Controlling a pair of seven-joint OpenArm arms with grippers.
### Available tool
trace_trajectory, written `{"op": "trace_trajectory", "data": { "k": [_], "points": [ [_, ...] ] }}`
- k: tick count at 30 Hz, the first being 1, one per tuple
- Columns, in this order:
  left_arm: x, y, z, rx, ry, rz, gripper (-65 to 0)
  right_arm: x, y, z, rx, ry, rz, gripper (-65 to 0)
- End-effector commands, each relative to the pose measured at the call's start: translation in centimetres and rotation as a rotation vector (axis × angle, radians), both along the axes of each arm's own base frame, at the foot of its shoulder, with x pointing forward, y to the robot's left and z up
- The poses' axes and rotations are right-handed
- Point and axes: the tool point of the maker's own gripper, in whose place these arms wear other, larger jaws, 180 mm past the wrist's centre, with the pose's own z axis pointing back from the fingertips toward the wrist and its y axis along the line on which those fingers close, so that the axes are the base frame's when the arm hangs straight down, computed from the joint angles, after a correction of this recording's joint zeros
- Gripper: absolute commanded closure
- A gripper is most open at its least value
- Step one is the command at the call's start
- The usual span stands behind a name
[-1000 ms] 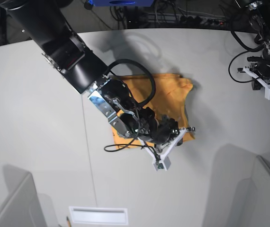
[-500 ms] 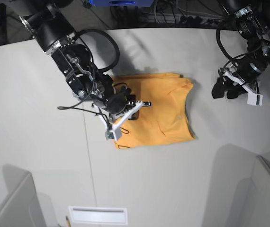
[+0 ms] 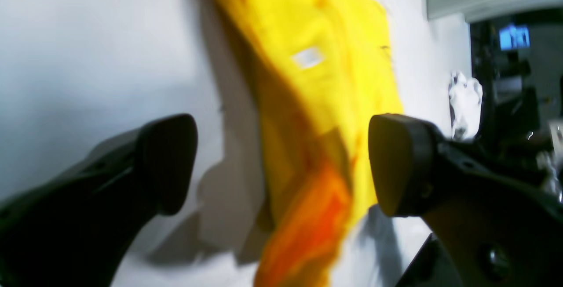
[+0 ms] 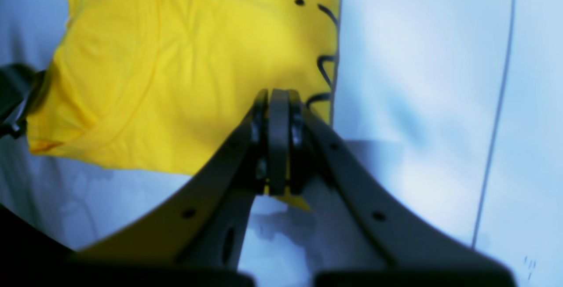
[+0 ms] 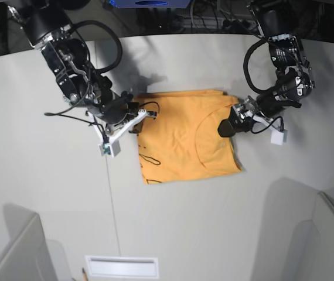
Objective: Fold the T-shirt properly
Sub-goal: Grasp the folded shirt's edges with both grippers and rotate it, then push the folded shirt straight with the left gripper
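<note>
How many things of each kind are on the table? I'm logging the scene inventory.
T-shirt: 1, orange
Grippers: 2, the left gripper open at the shirt's edge, the right gripper shut and empty above the shirt
Total: 3

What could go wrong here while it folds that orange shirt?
The right hand is pinched shut on just a corner of the T-shirt, so the cloth could slip free if pulled. The left hand is open at the opposite edge with nothing gripped; if it closes on several layers there, the fold could bunch unevenly.
</note>
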Motion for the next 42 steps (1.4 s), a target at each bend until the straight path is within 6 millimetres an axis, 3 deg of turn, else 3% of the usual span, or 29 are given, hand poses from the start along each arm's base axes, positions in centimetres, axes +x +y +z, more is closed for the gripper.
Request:
{"op": "trace_trajectory", "data": {
  "k": [1, 6, 12, 14, 24, 31, 35, 40, 42],
  "points": [
    [0.8, -0.2, 0.8, -0.011, -0.030, -0.010, -58.6, 0.7, -0.1, 1.3, 0.018, -0.045, -0.009, 0.0],
    [1.4, -1.9, -0.2, 0.043, -0.001, -0.089, -58.6, 1.1, -1.4, 2.0, 0.029, -0.062, -0.057, 0.0],
    [0.3, -0.8, -3.4, 0.171, 0.103, -0.115, -58.4, 1.4, -3.1, 2.3, 0.034, -0.068, -0.114, 0.0],
    [-0.2, -0.6, -4.4, 0.178, 0.136, -0.118, -55.0, 1.3, -3.5, 2.1, 0.021, -0.067, -0.114, 0.0],
    [-1.2, -0.1, -7.5, 0.311, 0.245, -0.198, -1.3, 1.3, -5.9, 1.9, 0.010, -0.110, -0.201, 0.0],
    [-1.5, -3.4, -8.1, 0.439, 0.235, -0.436, 0.0, 1.2, -8.0, 1.8, -0.001, -0.111, -0.260, 0.0],
    [-2.1, -4.2, -8.5, 0.569, 0.222, -0.595, 0.0, 0.8, -9.7, 1.8, -0.008, -0.107, -0.310, 0.0],
    [-1.2, -5.8, -7.5, 0.709, 0.138, -0.776, 0.0, -0.2, -13.9, 1.3, -0.037, -0.091, -0.433, 0.0],
    [-0.4, -7.5, -6.6, 0.758, 0.080, -0.861, 0.0, -0.7, -15.6, 1.1, -0.051, -0.087, -0.479, 0.0]
  ]
}}
